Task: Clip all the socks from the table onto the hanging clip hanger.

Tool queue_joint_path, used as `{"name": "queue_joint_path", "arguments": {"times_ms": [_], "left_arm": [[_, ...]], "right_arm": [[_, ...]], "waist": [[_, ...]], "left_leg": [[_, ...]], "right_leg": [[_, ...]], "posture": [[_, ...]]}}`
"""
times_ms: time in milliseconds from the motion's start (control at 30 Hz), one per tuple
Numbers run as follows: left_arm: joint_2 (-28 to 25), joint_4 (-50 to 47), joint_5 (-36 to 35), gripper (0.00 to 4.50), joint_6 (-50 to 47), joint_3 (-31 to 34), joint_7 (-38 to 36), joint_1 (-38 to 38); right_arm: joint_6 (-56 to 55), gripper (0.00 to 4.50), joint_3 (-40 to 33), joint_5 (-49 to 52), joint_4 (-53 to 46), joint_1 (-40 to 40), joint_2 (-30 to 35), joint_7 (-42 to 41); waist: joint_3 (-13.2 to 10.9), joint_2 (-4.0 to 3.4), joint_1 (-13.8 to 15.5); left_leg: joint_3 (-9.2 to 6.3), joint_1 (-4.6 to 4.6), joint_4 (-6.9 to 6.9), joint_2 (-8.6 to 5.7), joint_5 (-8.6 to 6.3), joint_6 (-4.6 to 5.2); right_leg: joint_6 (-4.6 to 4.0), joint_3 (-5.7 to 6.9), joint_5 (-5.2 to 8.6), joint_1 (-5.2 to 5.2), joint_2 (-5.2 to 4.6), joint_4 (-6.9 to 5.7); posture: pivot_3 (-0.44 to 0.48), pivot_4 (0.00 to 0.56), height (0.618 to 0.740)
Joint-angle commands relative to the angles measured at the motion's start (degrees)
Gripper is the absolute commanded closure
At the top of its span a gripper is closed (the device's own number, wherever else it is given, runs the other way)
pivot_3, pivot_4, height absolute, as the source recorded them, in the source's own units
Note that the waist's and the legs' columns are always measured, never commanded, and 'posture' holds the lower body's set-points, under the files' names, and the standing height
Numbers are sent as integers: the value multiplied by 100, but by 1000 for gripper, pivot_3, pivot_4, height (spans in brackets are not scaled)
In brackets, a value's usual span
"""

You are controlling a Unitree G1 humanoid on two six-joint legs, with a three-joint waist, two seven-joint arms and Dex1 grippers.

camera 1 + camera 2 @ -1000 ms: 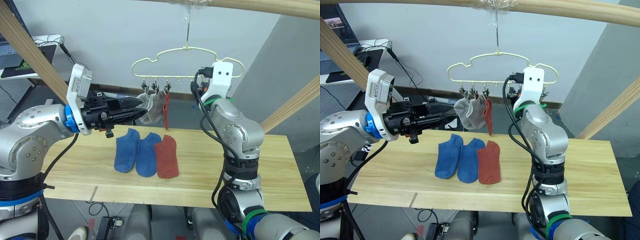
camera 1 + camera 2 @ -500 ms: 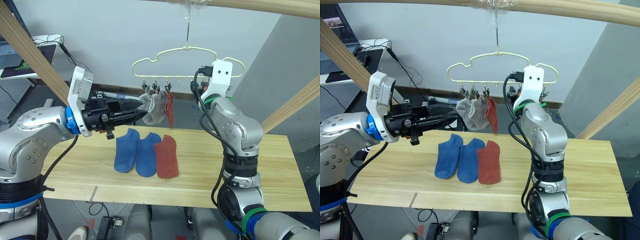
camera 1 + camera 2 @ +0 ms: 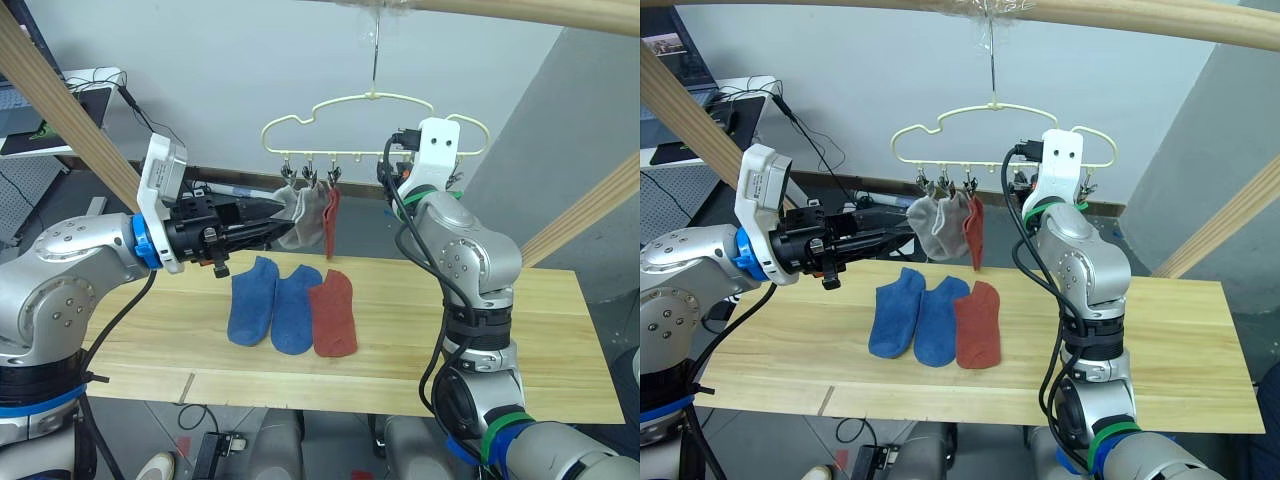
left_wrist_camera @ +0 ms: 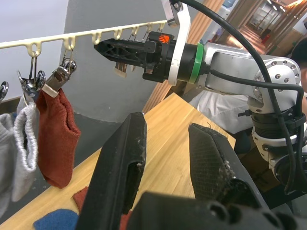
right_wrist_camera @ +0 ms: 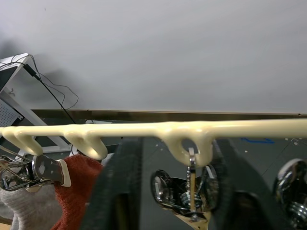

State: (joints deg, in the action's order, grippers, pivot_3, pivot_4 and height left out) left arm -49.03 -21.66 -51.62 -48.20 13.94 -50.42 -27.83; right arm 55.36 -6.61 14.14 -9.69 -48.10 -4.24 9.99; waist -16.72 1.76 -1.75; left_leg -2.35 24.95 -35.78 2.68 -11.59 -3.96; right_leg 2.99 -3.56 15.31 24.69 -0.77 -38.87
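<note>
Head stereo pair looking down over the table [image 3: 560,330]; wrist cameras close on the clip hanger [image 5: 158,129].

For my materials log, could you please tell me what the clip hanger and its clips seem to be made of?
The clip hanger looks like wire in a smooth, pale yellow coating, probably plastic, judging by its rounded, slightly glossy loops. The clips look like bare metal: shiny and silvery, with reflections.

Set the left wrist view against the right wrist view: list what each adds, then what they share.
Left wrist: the open left hand, the right hand, the table. Right wrist: an empty clip between the right hand's open fingers. Shared: the clip hanger, the hung red sock and grey sock.
</note>
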Motion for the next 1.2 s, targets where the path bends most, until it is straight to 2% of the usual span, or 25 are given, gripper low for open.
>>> {"name": "queue_joint_path", "arguments": {"times_ms": [33, 100, 133, 300, 400, 500, 733, 767, 933, 1100, 1200], "left_arm": [[-72, -178, -69, 2759, 4, 163, 107, -21], [-66, -183, -41, 2759, -48, 135, 231, -30], [-71, -185, -38, 2759, -93, 114, 291, -38], [-177, -87, 253, 2759, -885, -501, 956, -476], [31, -87, 722, 2759, -402, -858, 941, -645], [190, -55, 1057, 2244, -201, -1118, 1013, -622], [368, -62, 1706, 147, -373, -2104, 1018, -424], [421, 15, 1838, 34, -332, -2285, 1011, -401], [728, 563, 2601, 34, -134, -3146, 993, -544], [967, 1152, 3222, 34, -18, -3736, 821, -772], [1362, 1827, 3687, 34, 197, -4082, 888, -968]], "right_arm": [[-97, 4022, 49, -58, -131, -129, 26, -17], [-89, 4412, 53, -74, -136, -125, 36, -2], [-87, 4462, 52, -76, -139, -123, 42, 1], [-55, 4462, 9, -73, -175, -129, 78, 26], [-28, 4462, -10, -70, -209, -131, 79, 42], [-1, 4500, -24, -69, -247, -135, 71, 48], [44, 4500, -52, -49, -313, -187, 38, 76], [50, 4500, -57, -45, -319, -199, 35, 78], [92, 4500, -84, -17, -361, -259, 16, 79], [139, 4500, -115, -13, -390, -305, 2, 89], [168, 4500, -143, -9, -415, -349, -2, 94]], "waist": [[0, 0, 0], [0, 0, 0], [0, 0, 1], [-1, 1, 3], [-1, 1, 11], [-1, 1, 11], [-2, 1, 0], [-2, 1, 1], [-3, 0, 4], [-3, 0, 4], [-3, -2, 7]], "left_leg": [[0, 0, 0, 0, 0, 0], [0, 0, 0, 0, 0, 0], [0, 0, 0, 0, 0, 0], [-1, 1, 0, 0, 0, 0], [0, 1, -1, -1, 0, 0], [3, 2, 0, -1, 0, 0], [4, 4, 4, 0, 0, 0], [5, 5, 4, 0, 0, 0], [5, 8, 3, -1, 0, 0], [6, 38, -1, -1, 1, 0], [4, 50, -2, -1, 1, 0]], "right_leg": [[0, 0, 0, 0, 0, 0], [1, 0, 1, 0, 0, 0], [1, 0, 1, 0, 0, 0], [10, 0, 6, 0, 0, -1], [12, -1, 7, 0, 1, -1], [-11, -3, -6, 1, 1, 1], [-11, -5, -5, 8, 2, -1], [-11, -5, -5, 9, 2, -1], [-12, -5, -5, 14, 2, -4], [-13, -5, -6, 46, 3, -9], [-13, -2, -6, 57, 4, -10]], "posture": [[93, 292, 740], [89, 291, 740], [89, 291, 740], [81, 293, 740], [77, 293, 740], [71, 293, 740], [63, 294, 740], [61, 294, 740], [59, 295, 740], [51, 296, 740], [47, 296, 740]]}}
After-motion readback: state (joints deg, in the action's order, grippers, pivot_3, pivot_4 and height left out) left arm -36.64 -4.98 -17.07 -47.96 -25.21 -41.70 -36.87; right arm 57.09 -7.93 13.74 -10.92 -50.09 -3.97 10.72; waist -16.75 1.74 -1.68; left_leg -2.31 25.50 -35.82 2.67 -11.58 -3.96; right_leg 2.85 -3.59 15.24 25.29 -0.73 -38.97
